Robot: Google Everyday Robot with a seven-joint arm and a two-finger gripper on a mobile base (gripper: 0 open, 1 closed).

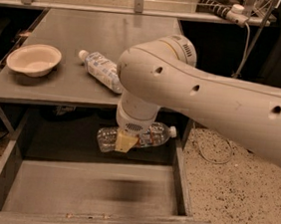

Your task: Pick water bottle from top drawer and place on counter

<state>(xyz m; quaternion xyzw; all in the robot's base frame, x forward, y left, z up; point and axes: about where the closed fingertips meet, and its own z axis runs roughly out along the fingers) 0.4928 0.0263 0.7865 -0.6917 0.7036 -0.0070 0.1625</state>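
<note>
Clear ribbed plastic, held crosswise: the water bottle [155, 134] hangs in my end effector [126, 141], which is clamped around its middle, one tan pad across the near side. Position: above the floor of the open top drawer [72, 189], not touching it, shadow beneath; lower than the front edge of the bench [88, 33]. Long axis near horizontal, cap toward the right of the view. Bench lies up and beyond the grasp. Judgement: raise first, then carry inward; a labelled bottle [101, 70] lies on the bench just behind, bowl [34, 59] further left.
</note>
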